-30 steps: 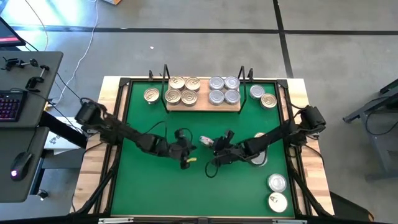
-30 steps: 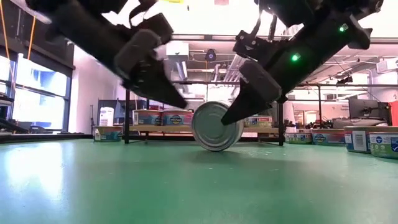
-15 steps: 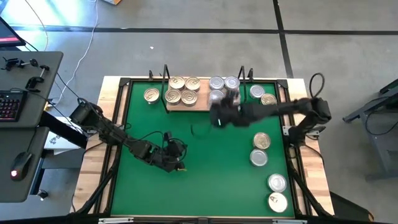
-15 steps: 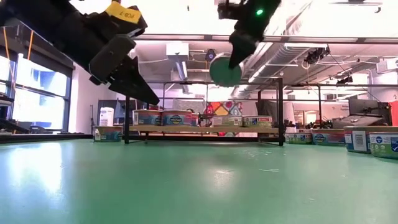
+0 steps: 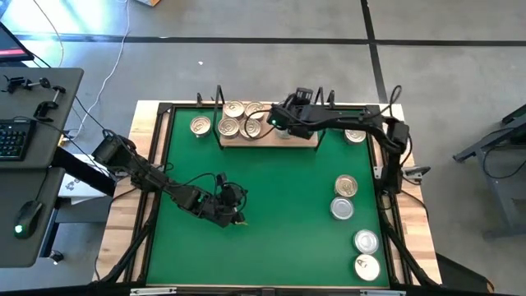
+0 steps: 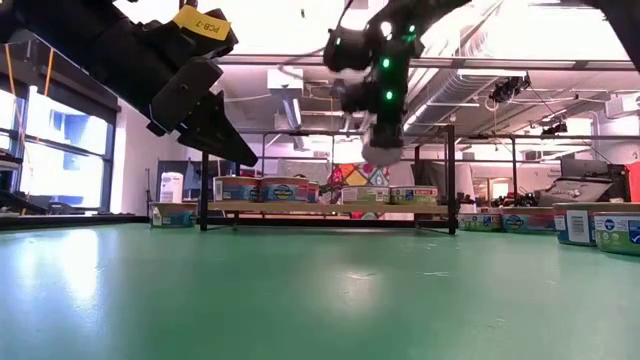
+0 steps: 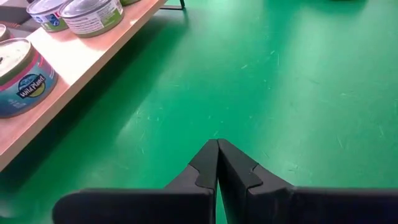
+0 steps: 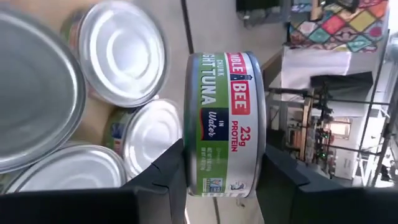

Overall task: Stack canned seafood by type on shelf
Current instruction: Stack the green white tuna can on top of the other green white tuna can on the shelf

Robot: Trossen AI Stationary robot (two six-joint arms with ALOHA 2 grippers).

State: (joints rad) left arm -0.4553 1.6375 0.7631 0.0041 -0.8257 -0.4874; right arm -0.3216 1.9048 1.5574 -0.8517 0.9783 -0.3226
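My right gripper (image 5: 278, 123) hangs over the wooden shelf (image 5: 267, 140) at the table's far side, shut on a tuna can (image 8: 224, 124) with a green, white and blue label. Below it, several silver-lidded cans (image 8: 124, 53) stand on the shelf's right half. Gold-lidded cans (image 5: 240, 119) stand on its left half. My left gripper (image 5: 238, 215) is shut on nothing, just above the green mat (image 7: 280, 74) left of the middle. In the low view the right gripper (image 6: 378, 120) hangs high above the shelf board (image 6: 320, 207). My right gripper pinches the can by its two flat faces, one finger (image 8: 168, 171) on one face and the other finger (image 8: 280, 177) on the opposite one. The label wall (image 8: 227, 93) faces the wrist camera. The fingers reach in from the table's right, slanting down. The can is on edge, clear of the shelf.
Loose cans lie on the mat: one left of the shelf (image 5: 200, 125), two right of it (image 5: 355, 134), two at mid right (image 5: 346, 186) (image 5: 342, 209) and two at the near right corner (image 5: 366, 241). Black wire uprights (image 5: 219, 97) stand at the shelf's ends.
My right gripper has lifted the can, which stood on edge on the mat's middle, and carried it up and toward the far edge to above the shelf, rolling its wrist on the way. My left gripper drew back from the can toward the near left, then kept still.
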